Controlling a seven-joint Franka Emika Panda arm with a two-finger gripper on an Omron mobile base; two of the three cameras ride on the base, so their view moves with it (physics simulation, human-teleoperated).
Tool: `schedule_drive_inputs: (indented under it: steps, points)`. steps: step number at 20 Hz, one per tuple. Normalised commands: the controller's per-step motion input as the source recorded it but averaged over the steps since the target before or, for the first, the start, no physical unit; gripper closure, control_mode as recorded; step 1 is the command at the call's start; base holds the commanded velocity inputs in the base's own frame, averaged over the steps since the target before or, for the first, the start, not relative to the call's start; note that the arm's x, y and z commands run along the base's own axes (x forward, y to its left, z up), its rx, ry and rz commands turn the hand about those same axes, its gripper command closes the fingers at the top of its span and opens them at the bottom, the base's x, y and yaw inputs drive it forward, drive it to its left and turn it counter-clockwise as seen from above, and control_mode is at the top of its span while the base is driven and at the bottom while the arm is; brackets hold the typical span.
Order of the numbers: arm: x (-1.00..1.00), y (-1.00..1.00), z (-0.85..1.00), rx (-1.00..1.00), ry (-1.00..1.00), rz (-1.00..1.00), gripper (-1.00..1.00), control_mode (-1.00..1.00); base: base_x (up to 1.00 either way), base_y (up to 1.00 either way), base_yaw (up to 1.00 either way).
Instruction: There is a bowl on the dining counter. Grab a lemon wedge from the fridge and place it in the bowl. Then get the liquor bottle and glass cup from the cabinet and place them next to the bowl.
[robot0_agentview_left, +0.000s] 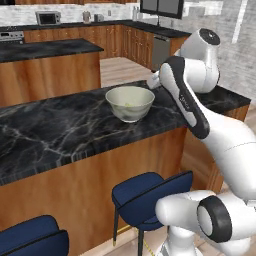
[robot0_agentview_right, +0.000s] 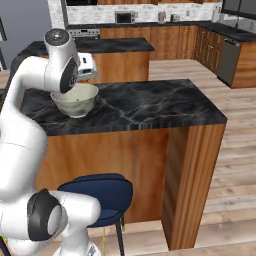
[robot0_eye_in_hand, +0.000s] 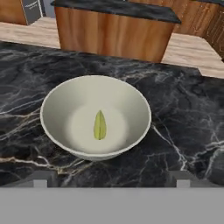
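Observation:
A pale green-white bowl (robot0_eye_in_hand: 96, 118) stands on the black marble dining counter (robot0_eye_in_hand: 183, 113). A yellow-green lemon wedge (robot0_eye_in_hand: 99, 125) lies flat in its bottom. My gripper (robot0_eye_in_hand: 111, 181) hovers just above and in front of the bowl, open, fingertips (robot0_eye_in_hand: 40, 180) set wide with nothing between them. From the base, the bowl (robot0_agentview_left: 130, 102) (robot0_agentview_right: 75, 100) sits near the counter's far end, and my white hand (robot0_agentview_right: 88, 64) hangs over its near rim. The liquor bottle and glass cup are out of view.
Blue stools (robot0_agentview_left: 150, 195) (robot0_agentview_right: 100, 192) stand under the counter's near side. A second dark-topped island (robot0_agentview_left: 47, 50) lies beyond. Wooden cabinets, a microwave (robot0_agentview_right: 124, 17) and a dishwasher (robot0_agentview_left: 161, 50) line the far walls.

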Motion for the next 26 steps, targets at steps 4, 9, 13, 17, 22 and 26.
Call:
schedule_drive_inputs:
  steps: [4, 9, 13, 17, 22, 26]
  points:
    - [-1.00, -0.27, -0.31, 0.12, -0.41, 0.00, -1.00, -1.00, 0.00, 0.00, 0.00]
    - [-0.97, -0.14, -0.41, 0.01, -0.23, 0.00, -1.00, -1.00, 0.00, 0.00, 0.00]
    - [-0.45, -0.08, -0.20, 0.00, -0.04, -0.01, -1.00, -1.00, 0.00, 0.00, 0.00]
    - [-0.05, -0.06, -0.08, 0.00, -0.02, 0.00, -1.00, -1.00, 0.00, 0.00, 0.00]
    - [0.00, 0.00, 0.00, 0.00, 0.00, 0.00, -1.00, 1.00, -0.17, -0.82, 0.00]
    - [0.00, 0.00, 0.00, 0.00, 0.00, 0.00, -1.00, 1.00, 0.00, -1.00, 0.02]
